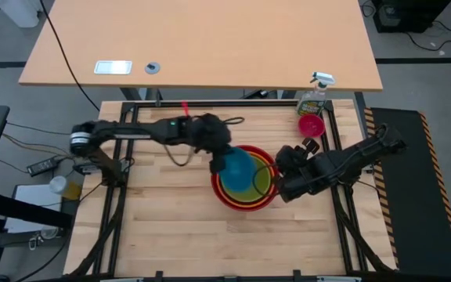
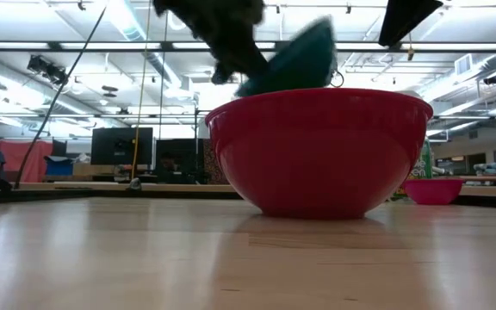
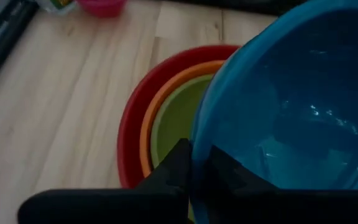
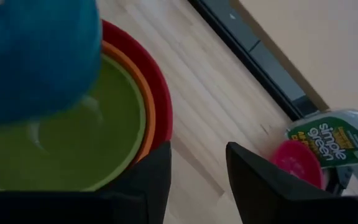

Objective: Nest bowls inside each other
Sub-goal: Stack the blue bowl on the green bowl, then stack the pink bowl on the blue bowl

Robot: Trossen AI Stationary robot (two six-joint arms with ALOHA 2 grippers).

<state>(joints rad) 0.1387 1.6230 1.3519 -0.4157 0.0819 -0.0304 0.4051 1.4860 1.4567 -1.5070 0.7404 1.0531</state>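
The red bowl [image 1: 227, 197] stands on the table with the orange bowl [image 3: 146, 130] and the lime green bowl [image 4: 86, 143] nested inside it. Above them hangs the blue bowl [image 1: 237, 164], tilted, with my left gripper [image 1: 216, 160] shut on it. My right gripper [image 4: 197, 180] stands open above the table by the red bowl's right rim, with nothing between its fingers. The magenta pink bowl [image 1: 312, 124] rests on its base at the far right. My left gripper pinches the blue bowl's rim [image 3: 199, 140] on its left side, one finger [image 3: 176, 165] outside the wall and one inside. The fingers slant down from the table's left. The bowl is lifted clear and tilted over the nested bowls [image 2: 295, 60].
A clear spray bottle [image 1: 313, 98] stands at the far right edge, just behind the pink bowl. A second, lighter table [image 1: 202, 39] lies beyond the far edge. Bare tabletop stretches along the near side and to the left.
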